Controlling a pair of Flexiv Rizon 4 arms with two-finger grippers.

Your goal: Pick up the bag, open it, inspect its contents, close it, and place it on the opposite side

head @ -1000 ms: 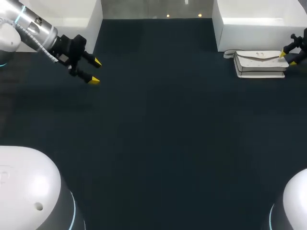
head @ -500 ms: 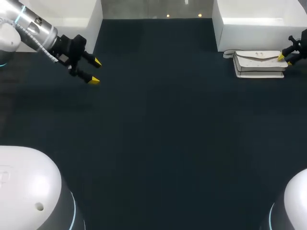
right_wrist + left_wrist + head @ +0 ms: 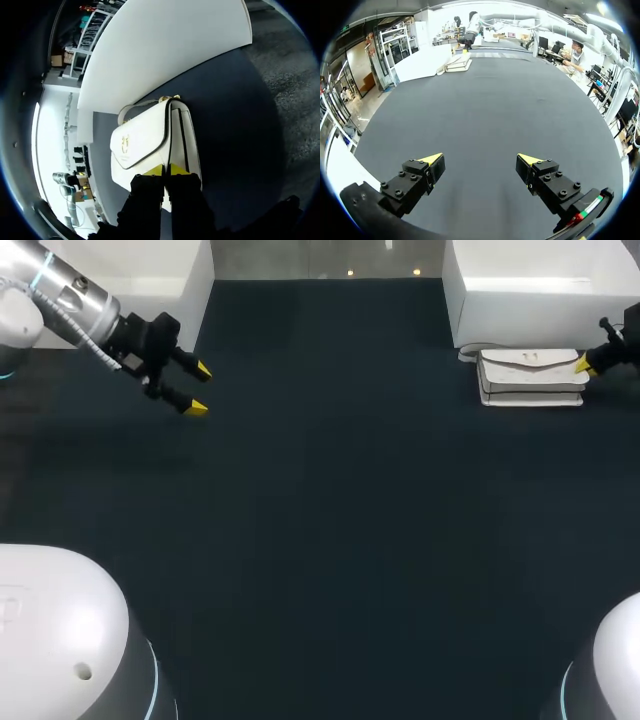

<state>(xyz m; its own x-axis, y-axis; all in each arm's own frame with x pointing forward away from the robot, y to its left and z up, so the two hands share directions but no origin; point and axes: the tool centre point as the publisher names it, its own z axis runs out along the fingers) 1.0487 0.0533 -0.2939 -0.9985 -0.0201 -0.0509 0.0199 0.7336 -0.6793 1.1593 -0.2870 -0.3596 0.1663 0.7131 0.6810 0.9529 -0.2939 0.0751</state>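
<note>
At the far left of the head view, the left arm [image 3: 70, 300] comes in over the table's [image 3: 330, 520] back corner, just in front of a white box [image 3: 150, 265]. The left gripper [image 3: 197, 388] hangs above the dark tabletop with its fingers spread wide and nothing between them. The left wrist view shows the same: the yellow tips of the left gripper [image 3: 480, 159] stand well apart over bare dark surface, with the white handbag [image 3: 459, 62] far ahead at the table's other side.

At the back right, the white handbag [image 3: 528, 375] lies flat on the table, just in front of a second white box [image 3: 540, 290]. Its strap [image 3: 468, 353] curls out at the end nearer the middle.

The right gripper [image 3: 582, 365] comes in from the right edge and meets the handbag's outer end. In the right wrist view, the right gripper [image 3: 167, 170] has its fingers drawn together side by side. Their yellow tips rest against the near end of the handbag [image 3: 142, 142], where the black-edged flap meets the body. I cannot tell whether any of that edge is pinched between them. The strap [image 3: 135, 106] arcs toward the box wall.
</note>
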